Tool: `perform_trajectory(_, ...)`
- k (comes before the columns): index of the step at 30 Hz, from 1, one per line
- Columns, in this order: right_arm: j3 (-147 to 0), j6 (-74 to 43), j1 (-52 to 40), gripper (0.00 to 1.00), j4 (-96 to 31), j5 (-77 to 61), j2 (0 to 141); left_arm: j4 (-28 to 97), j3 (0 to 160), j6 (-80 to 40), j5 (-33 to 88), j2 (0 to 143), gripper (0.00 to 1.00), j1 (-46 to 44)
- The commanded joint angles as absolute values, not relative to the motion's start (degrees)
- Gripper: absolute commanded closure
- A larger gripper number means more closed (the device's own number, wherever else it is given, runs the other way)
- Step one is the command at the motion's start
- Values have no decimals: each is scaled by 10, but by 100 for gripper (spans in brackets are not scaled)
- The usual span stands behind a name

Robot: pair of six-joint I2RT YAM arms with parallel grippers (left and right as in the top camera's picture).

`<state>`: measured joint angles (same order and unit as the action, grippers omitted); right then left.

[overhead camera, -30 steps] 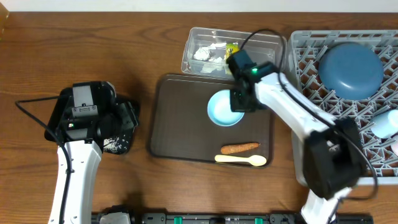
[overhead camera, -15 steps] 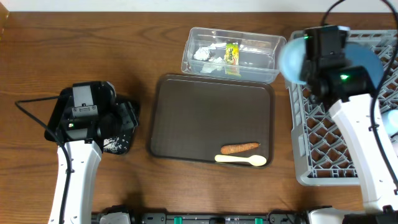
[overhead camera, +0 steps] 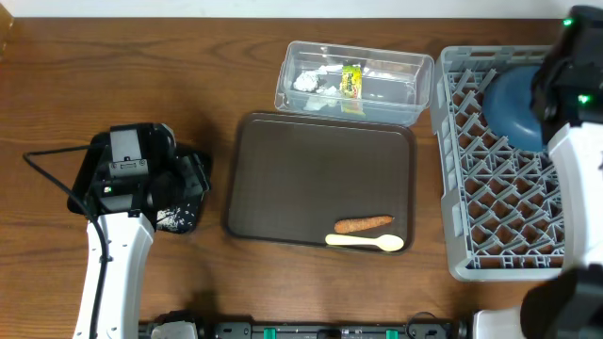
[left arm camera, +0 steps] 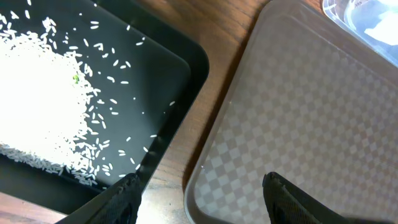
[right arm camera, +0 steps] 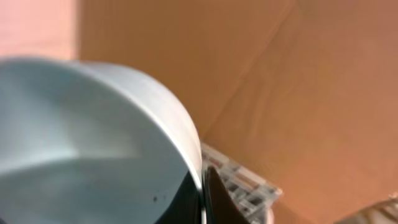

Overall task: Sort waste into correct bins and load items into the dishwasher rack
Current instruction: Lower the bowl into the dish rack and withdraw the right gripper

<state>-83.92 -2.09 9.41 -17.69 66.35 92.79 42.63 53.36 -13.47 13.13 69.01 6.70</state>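
My right tool (right arm camera: pixel 203 198) pinches the pale bowl (right arm camera: pixel 93 137) by its rim, rack (overhead camera: pixel 499 207) just beneath; not yet set in. My left tool (left arm camera: pixel 199 204) gapes wide, empty, rice bin (left arm camera: pixel 168 74) below-left. Left to do: carrot (overhead camera: pixel 364 224) & spoon (overhead camera: pixel 366 242) on tray (overhead camera: pixel 283 169), btwn both tools.

A robot lab set up like a kitchen.
A white robot arm (overhead camera: pixel 113 268) works at a brown wooden table (overhead camera: pixel 188 66) with a grey plastic dish rack (overhead camera: pixel 490 217), a dark brown tray (overhead camera: pixel 301 179) and a clear plastic bin (overhead camera: pixel 421 89).
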Motion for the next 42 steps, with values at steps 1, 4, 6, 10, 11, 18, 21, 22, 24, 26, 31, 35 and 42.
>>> perform_trajectory(1,-842,133,141,99,-110,767,981,428,541,-132,130,692,35,69)
perform_trajectory(4,-842,206,187,99,-39,810,1034,428,541,-131,130,692,35,69)
perform_trajectory(6,-842,230,211,99,-17,827,1063,429,541,-131,130,692,35,69)
perform_trajectory(10,-842,276,256,98,13,842,1111,429,541,-131,130,692,35,69)
perform_trajectory(11,-842,281,266,99,14,842,1120,429,541,-131,130,692,35,69)
perform_trajectory(18,-841,274,298,99,13,834,1155,429,541,-131,130,692,35,69)
perform_trajectory(21,-841,266,292,99,6,814,1165,429,541,-132,130,692,34,69)
perform_trajectory(22,-841,266,289,99,4,810,1170,429,541,-132,130,692,35,69)
perform_trajectory(24,-841,266,283,99,2,810,1183,429,541,-132,130,692,34,69)
perform_trajectory(26,-841,266,278,99,0,812,1194,429,541,-132,130,692,35,69)
perform_trajectory(31,-841,266,272,99,-2,812,1214,431,541,-132,130,692,35,69)
perform_trajectory(35,-841,253,265,99,-1,799,1215,432,541,-132,130,692,35,69)
perform_trajectory(42,-841,221,230,72,-2,760,1215,432,541,-132,130,692,35,69)
